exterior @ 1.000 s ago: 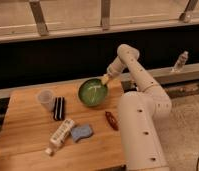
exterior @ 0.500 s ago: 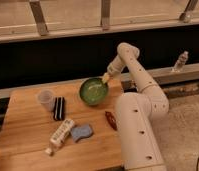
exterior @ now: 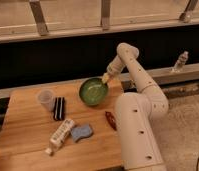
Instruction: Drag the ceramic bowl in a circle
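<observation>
**Gripper at the rim of the green bowl on a wooden table**

A light brown wooden table (exterior: pixel 25 132) is standing in front of a dark wall panel (exterior: pixel 53 60). Above the panel, a pale band with slanted metal bars (exterior: pixel 39 19) is running across the top. On the right, a grey speckled floor (exterior: pixel 188 125) is showing, and a small clear plastic bottle (exterior: pixel 180 62) is standing on a light ledge (exterior: pixel 193 72) behind the table.

The round, shallow, glossy green ceramic bowl (exterior: pixel 93 92) is sitting on the back part of the table, right of the middle and near the back edge. The white robot arm (exterior: pixel 143 95) is reaching over from the right, and the gripper (exterior: pixel 107 78) is touching the upper right rim of the bowl. Whether the gripper is spread or pressed together I cannot tell.

Left of the bowl, a small translucent whitish plastic cup (exterior: pixel 45 98) is standing, with a flat black rectangular object (exterior: pixel 59 108) just beside it. In front of the bowl, a white tube-shaped package (exterior: pixel 60 134) and a blue sponge (exterior: pixel 81 132) are lying close together. A small dark red object (exterior: pixel 111 120) is lying near the robot's white body.

Bare wood is showing between the bowl and the sponge and along the front left of the table. The cup and the black object are standing near the left side of the bowl.
</observation>
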Tool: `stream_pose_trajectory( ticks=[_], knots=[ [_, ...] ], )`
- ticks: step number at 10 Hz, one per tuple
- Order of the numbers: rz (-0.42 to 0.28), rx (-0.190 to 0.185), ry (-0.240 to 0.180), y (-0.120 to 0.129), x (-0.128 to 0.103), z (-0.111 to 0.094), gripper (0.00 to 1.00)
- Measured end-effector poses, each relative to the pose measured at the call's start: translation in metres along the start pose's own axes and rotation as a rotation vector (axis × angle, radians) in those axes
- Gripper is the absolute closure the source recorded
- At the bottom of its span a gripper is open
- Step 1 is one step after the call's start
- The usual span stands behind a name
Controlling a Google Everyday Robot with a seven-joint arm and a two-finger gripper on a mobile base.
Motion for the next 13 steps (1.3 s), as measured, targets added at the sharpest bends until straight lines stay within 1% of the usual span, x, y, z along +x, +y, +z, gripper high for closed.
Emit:
stream_pose_trajectory(
  ticks=[2, 4, 5, 6, 7, 8, 10, 11, 12, 13],
  knots=[
    [-0.001, 0.002, 0.002, 0.000, 0.000, 0.000, 1.00],
    [-0.023, 0.002, 0.007, 0.005, 0.002, -0.001, 1.00],
    [-0.039, -0.004, 0.021, 0.014, 0.014, 0.001, 1.00],
    [-0.041, -0.009, 0.032, 0.025, 0.036, 0.004, 1.00],
    [-0.032, -0.012, 0.036, 0.031, 0.052, 0.006, 1.00],
    [-0.005, -0.014, 0.035, 0.033, 0.078, 0.006, 1.00],
    [0.068, -0.011, 0.031, 0.021, 0.122, 0.002, 1.00],
    [0.092, -0.011, 0.027, 0.015, 0.131, 0.001, 1.00],
    [0.114, -0.010, 0.018, 0.008, 0.134, -0.002, 1.00],
    [0.138, -0.004, 0.016, -0.006, 0.132, -0.005, 1.00]
  ],
)
